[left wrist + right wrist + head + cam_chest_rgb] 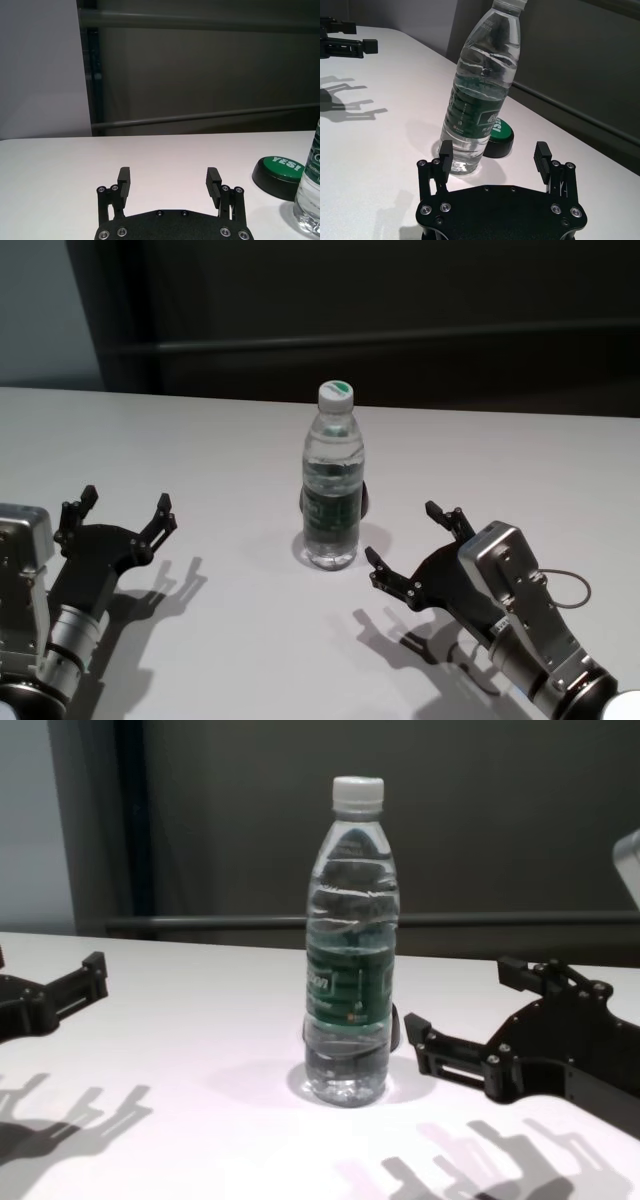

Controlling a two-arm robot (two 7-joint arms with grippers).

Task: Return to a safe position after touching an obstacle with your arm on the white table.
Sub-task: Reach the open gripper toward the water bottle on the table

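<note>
The obstacle, a tall clear water bottle with a white cap and dark green label, stands upright mid-table; it also shows as the bottle and at the frame edge as the bottle. My right gripper hovers open just right of the bottle, one fingertip close to its base, not gripping it. My left gripper is open and empty, well to the bottle's left above the white table.
A low black disc with a green top sits right behind the bottle, also seen as the disc. A dark wall with a horizontal rail runs behind the table's far edge.
</note>
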